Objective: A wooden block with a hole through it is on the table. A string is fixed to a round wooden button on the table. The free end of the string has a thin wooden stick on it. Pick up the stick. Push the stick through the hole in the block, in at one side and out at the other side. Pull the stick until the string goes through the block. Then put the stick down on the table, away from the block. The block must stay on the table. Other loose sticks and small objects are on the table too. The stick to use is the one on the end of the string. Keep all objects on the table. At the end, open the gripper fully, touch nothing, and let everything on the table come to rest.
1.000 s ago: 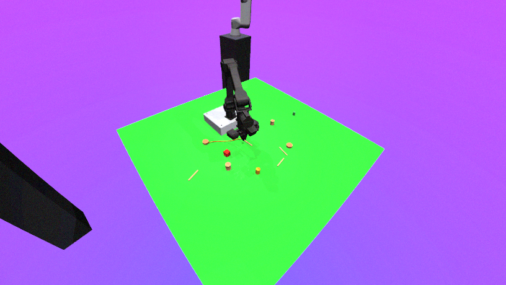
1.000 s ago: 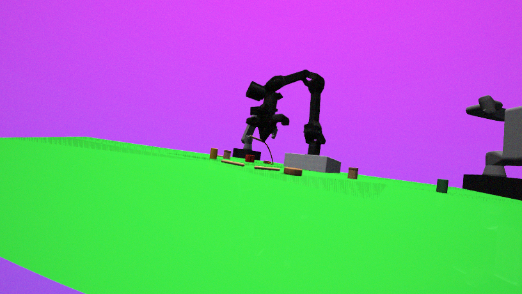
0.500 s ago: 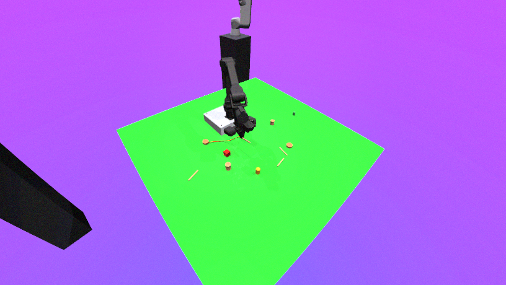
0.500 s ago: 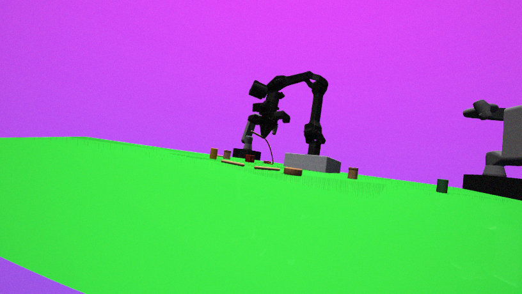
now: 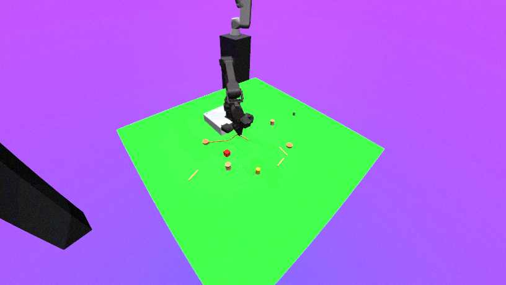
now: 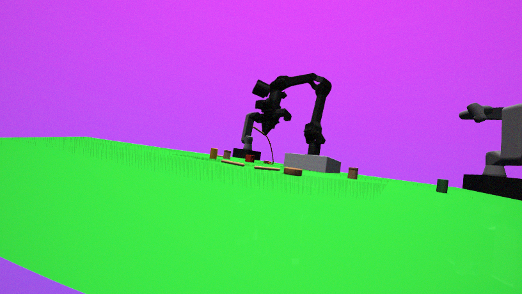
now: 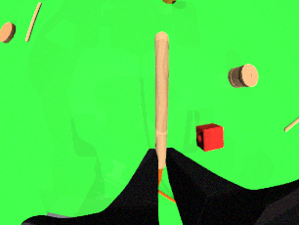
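Note:
My gripper (image 5: 240, 134) (image 6: 265, 134) (image 7: 160, 155) is shut on the string-end wooden stick (image 5: 244, 137) (image 6: 258, 130) (image 7: 161, 88) near its string end. The stick is held above the table, its free end pointing away from the fingers, tilted up in the exterior view. The orange string (image 5: 223, 140) (image 6: 271, 147) (image 7: 167, 197) runs down to the round wooden button (image 5: 205, 142) (image 6: 267, 162). The small red block (image 5: 226, 152) (image 6: 249, 158) (image 7: 210, 137) stands on the table, right of the stick in the wrist view, a dark round hole in its left face. The stick is outside the block.
Loose sticks (image 5: 193, 175) (image 5: 283, 151) (image 5: 280, 162) lie around. A loose wooden disc (image 5: 289, 145) (image 6: 292, 171) (image 7: 7, 32), wooden cylinders (image 5: 227, 166) (image 5: 272, 122), a yellow cylinder (image 5: 258, 171) (image 6: 213, 153) and a green cylinder (image 5: 293, 113) (image 6: 442, 185) stand about. The white arm base (image 5: 214, 116) (image 6: 310, 162) is behind.

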